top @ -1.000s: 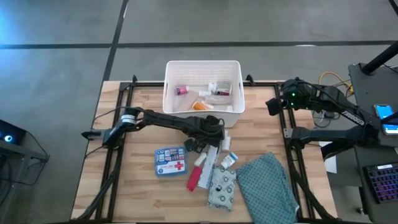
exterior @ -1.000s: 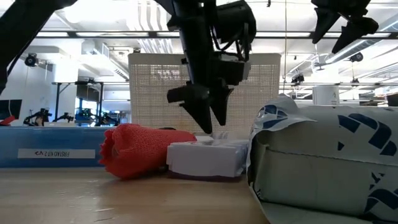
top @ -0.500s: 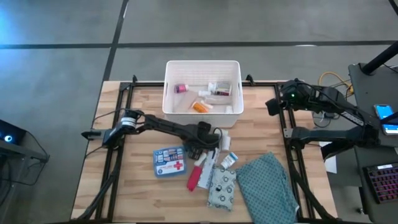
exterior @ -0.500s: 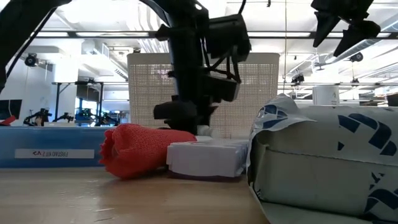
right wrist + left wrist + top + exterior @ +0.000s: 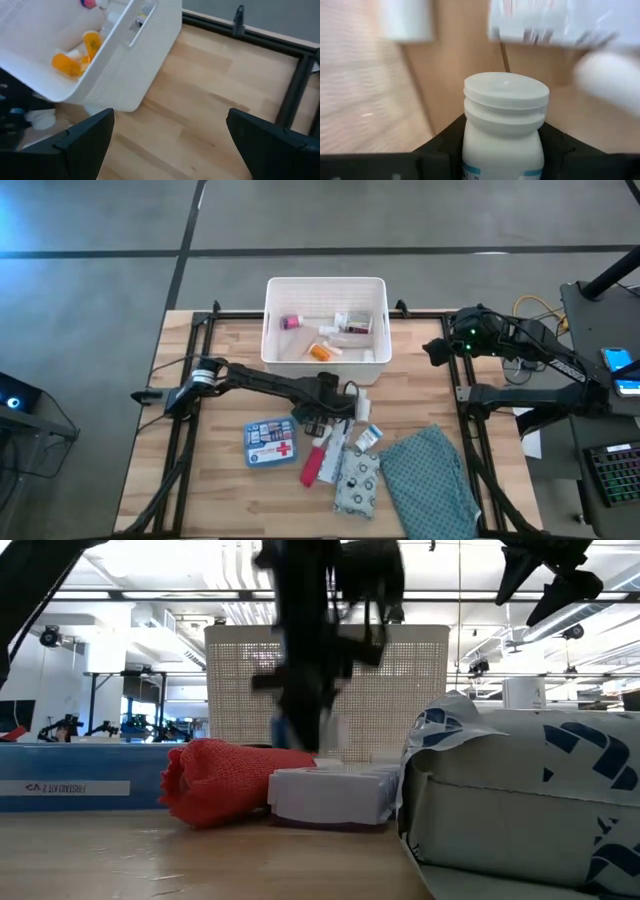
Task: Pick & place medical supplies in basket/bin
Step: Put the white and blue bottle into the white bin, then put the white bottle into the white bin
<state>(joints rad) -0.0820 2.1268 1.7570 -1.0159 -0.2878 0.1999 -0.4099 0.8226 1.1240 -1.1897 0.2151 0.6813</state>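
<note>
The left gripper [image 5: 318, 408] clamps a white pill bottle [image 5: 503, 125], its label cut off. The right gripper [image 5: 170, 145] waits agape beside the basket [image 5: 326, 287].

The blue first-aid box [image 5: 271, 442] on the table [image 5: 200, 480] carries a red cross sign on its lid, clear in the high view; the small print beside the cross is too fine to read. In the low view, the white strip label on the side of this box [image 5: 75, 788] has lettering that is blurred and cannot be made out. The white pill bottle [image 5: 504, 125] in the left wrist view shows only a blue band, no legible text.
</note>
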